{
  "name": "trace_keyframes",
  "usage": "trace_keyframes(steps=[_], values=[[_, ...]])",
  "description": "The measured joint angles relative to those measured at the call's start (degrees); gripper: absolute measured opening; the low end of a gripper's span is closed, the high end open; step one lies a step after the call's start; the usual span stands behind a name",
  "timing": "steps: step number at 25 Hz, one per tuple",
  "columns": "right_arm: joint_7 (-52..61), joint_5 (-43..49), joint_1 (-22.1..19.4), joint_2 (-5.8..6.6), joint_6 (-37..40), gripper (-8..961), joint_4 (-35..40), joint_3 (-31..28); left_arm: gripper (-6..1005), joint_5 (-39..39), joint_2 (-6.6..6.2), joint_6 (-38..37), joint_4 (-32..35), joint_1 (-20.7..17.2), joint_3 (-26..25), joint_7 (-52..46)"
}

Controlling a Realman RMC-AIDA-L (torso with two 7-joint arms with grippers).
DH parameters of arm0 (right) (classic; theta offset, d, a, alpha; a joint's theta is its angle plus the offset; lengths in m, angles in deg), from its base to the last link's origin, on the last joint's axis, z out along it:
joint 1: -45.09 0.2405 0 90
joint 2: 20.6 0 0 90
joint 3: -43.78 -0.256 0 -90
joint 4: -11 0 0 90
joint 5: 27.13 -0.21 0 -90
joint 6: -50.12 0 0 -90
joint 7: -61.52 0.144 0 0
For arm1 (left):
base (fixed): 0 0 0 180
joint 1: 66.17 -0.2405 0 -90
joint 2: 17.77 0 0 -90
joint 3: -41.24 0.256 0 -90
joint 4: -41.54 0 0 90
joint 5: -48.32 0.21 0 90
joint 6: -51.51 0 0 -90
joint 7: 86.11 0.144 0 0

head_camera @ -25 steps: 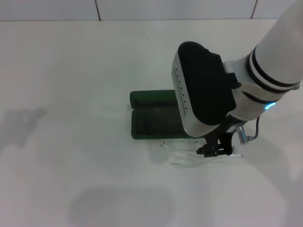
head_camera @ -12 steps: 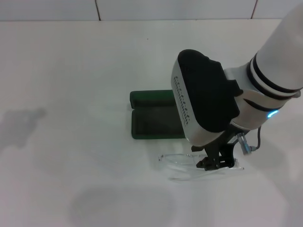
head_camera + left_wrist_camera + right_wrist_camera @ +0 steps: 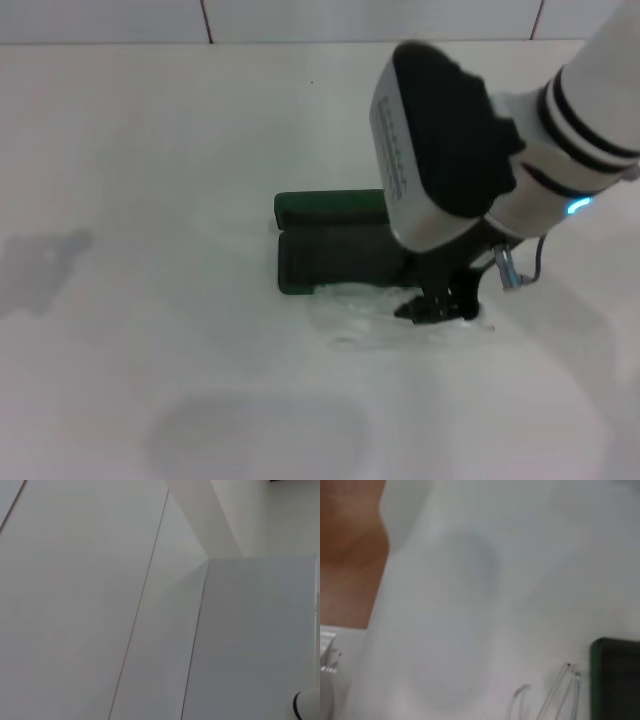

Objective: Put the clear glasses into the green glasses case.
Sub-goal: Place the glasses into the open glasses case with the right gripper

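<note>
Currently our right gripper (image 3: pixel 437 306) reaches down from the right, its wrist angled over the near right corner of the open green glasses case (image 3: pixel 325 245), fingers clamped on the clear glasses (image 3: pixel 375 310). We see the glasses at the case's near edge, partly blurred, their thin arms (image 3: pixel 560 692) beside the case's corner (image 3: pixel 615 675). Our left arm is out of the head view.

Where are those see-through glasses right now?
In the head view, the transparent plastic glasses sit at the right gripper, by the near edge of the open dark green case.

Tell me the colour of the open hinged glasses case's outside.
Dark green hinged glasses case, best seen in the head view.
</note>
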Motion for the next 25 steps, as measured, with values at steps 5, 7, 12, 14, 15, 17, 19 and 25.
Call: trace_keyframes(steps=[5,7,12,14,15,17,19,25], values=[[-0.51,-1.39,-0.11,0.11,-1.99,299,2.23,-2.82,48,0.0,0.0,0.0,0.03,-0.15,0.04,0.09],[-0.85,-1.97,-0.49,0.12,-2.89,297,2.99,-3.73,48,0.1,0.0,0.0,0.02,-0.27,0.03,0.25],[-0.98,-2.85,-1.09,0.12,-3.36,289,2.92,-4.6,48,0.57,0.0,0.0,-0.07,-0.23,-0.04,0.37],[-1.3,-3.11,-1.86,0.05,-3.76,286,3.19,-4.61,48,0.6,0.0,0.0,-0.27,-0.25,-0.05,0.51],[-2.0,-3.96,-2.52,0.09,-4.47,284,3.5,-4.76,48,0.62,0.0,0.0,-0.36,-0.26,-0.05,0.61],[-4.29,-6.73,-4.02,0.22,-6.0,281,3.57,-5.45,48,0.72,0.01,0.0,-0.43,-0.25,-0.05,0.74],[-7.16,-9.98,-5.56,0.25,-7.64,278,3.22,-6.59,48,0.77,0.07,0.0,-0.43,-0.15,-0.04,0.84],[-12.26,-15.14,-8.7,0.3,-10.68,268,2.78,-10.02,48,0.79,0.08,0.0,-0.42,0.26,-0.04,1.14]])
